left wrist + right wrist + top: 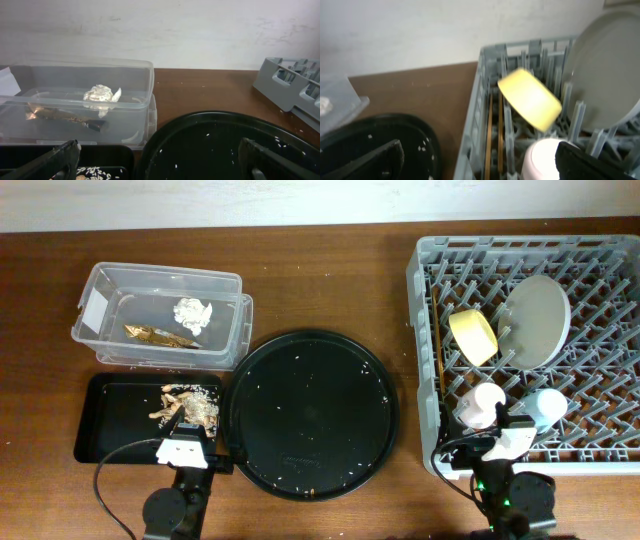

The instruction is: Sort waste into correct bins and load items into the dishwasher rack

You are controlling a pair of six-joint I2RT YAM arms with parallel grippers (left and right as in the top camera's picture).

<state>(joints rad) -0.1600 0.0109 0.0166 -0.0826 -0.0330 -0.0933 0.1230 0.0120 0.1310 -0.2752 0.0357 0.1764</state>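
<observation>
The clear box (160, 315) holds the white tissue ball (193, 313) and the gold-brown foil wrapper (160, 335); both show in the left wrist view (101, 94) (65, 117). The shallow black tray (110, 415) holds the food scraps (185, 405). The grey rack (530, 340) holds the grey plate (533, 320), yellow bowl (472, 336), pink cup (478, 406), blue cup (545, 407) and chopsticks (494, 135). My left gripper (157, 160) is open and empty at the front edge of the tray. My right gripper (480, 160) is open and empty at the rack's front left corner.
A large round black tray (310, 415) with scattered rice grains lies between the bins and the rack. A white wall runs along the back of the wooden table (330, 280).
</observation>
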